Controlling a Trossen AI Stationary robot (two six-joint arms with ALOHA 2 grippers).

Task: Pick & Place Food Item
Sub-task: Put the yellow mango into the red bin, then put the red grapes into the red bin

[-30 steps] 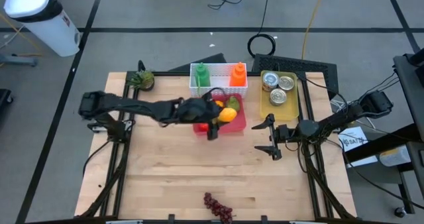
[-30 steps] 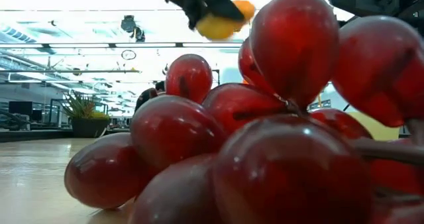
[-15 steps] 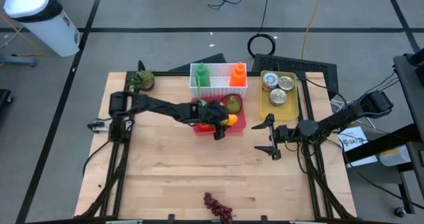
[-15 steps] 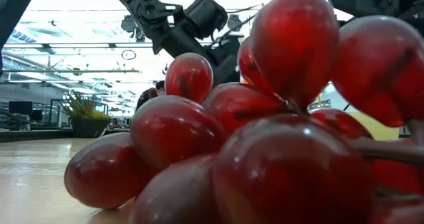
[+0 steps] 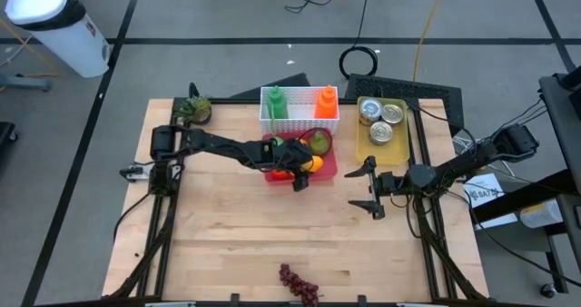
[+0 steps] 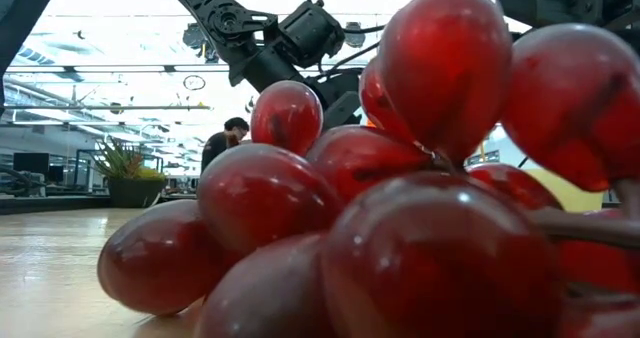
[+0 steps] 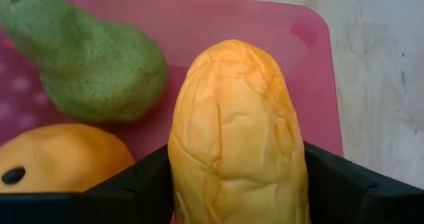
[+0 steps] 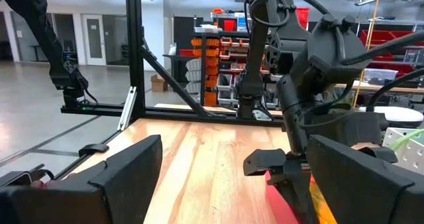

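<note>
Over the pink tray (image 7: 311, 32), the yellow-orange mango (image 7: 235, 138) sat between the fingers of my left gripper (image 5: 302, 168), which grasped it on both sides above the tray's floor. A green pear (image 7: 86, 65) and an orange fruit (image 7: 56, 158) lay just beside it on the tray. My right gripper (image 5: 370, 187) hung apart, jaws spread wide, over bare table (image 5: 227, 234).

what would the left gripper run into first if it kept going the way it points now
Probably the pink plastic tray: the left gripper, fingers either side of a wrinkled yellow-orange mango-like fruit, points at its floor, with a green pear just to one side.
</note>
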